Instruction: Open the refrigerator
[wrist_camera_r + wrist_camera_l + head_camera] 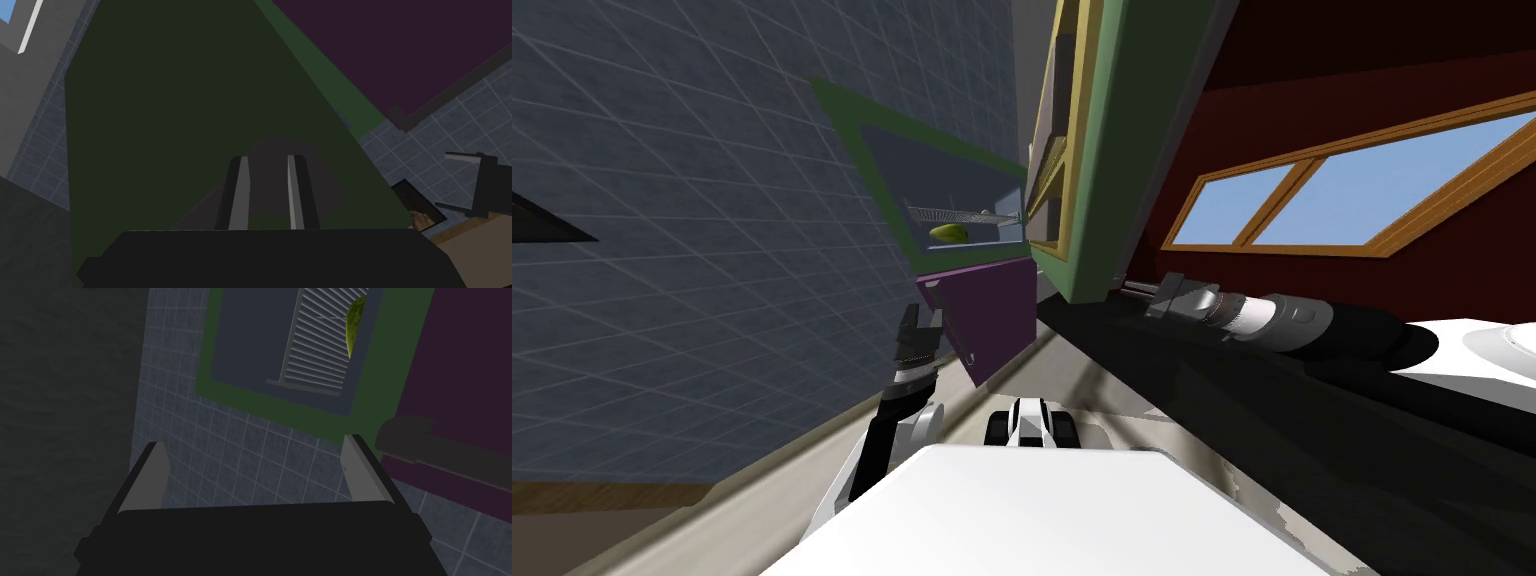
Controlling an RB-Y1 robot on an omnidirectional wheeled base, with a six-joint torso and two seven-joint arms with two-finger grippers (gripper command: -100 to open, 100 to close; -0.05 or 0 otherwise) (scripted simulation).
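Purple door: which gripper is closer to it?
Left. The left gripper, open, sits just beside the purple door, by its dark handle. The right gripper, partly open, points at the green fridge wall, farther off.

Refrigerator, centre of the head view: dark green casing and frame, slate blue-grey interior, deep purple lower door; wire shelf pale grey, finely slatted; rounded item yellow-green. Tiled surface, left half: blue-grey with a thin pale grid. Wall, upper right: dark red; window frame orange-brown, panes pale sky blue.
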